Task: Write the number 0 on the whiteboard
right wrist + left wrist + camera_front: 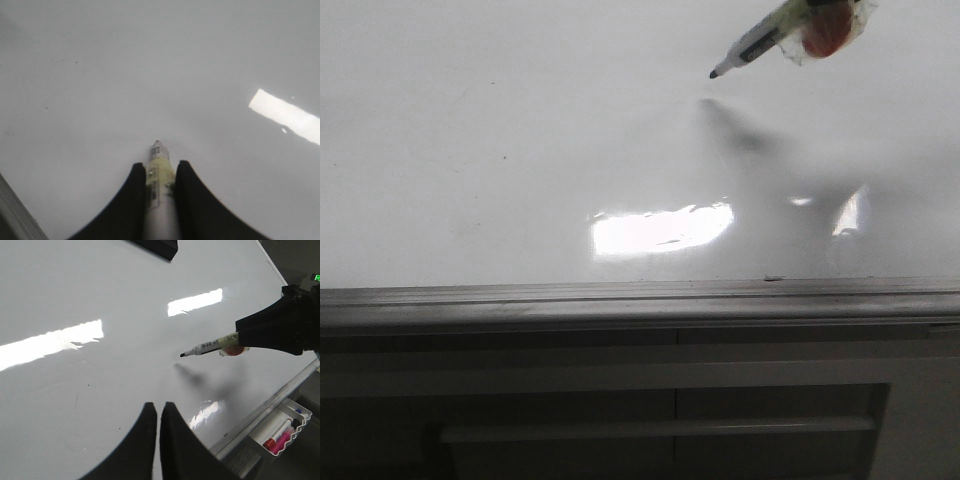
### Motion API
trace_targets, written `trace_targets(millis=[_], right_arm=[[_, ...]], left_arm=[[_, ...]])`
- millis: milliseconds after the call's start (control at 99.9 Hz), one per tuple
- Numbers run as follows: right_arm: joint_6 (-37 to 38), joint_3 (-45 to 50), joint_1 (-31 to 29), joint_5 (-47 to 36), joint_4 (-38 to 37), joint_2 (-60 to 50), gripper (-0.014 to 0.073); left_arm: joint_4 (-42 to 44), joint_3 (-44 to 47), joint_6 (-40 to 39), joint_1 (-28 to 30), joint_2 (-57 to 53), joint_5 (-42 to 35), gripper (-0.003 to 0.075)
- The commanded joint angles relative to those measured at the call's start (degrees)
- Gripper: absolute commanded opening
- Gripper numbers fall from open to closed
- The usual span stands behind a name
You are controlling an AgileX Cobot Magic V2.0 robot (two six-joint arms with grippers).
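— State of the large glossy white whiteboard with the grey metal rim?
— Blank; no number 0 drawn yet. White marker pen with black tip clamped between the right gripper fingers, tip hovering just above the board, shadow beneath.
— Left gripper?
— Fingers pressed together, holding nothing, poised over the board, apart from the pen.
— Advice for the stroke?
— Probably: lower gently until the tip touches, keep light even pressure, trace one closed oval, avoid a stray tail when lifting. Glare patches may hide thin ink.
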Motion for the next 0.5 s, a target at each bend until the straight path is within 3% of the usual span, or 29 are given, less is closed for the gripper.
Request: trace_targets(millis=[0,260,490], right_arm=[[0.14,-2.13,-0.35,-4.41,0.56,0.62,-0.0058],[0.14,-2.13,-0.35,-3.46,0.56,3.14,-0.0058],[0.14,-2.13,-0.35,4.36,0.56,3.59,-0.0058]], left_arm=[[-0.59,-1.56,-0.62,0.09,0.00,-4.46,-0.0020],[-0.59,-1.56,-0.62,0.09,0.00,-4.55,-0.0020],[-0.59,-1.56,-0.62,0.09,0.00,-5.26,-0.0020]])
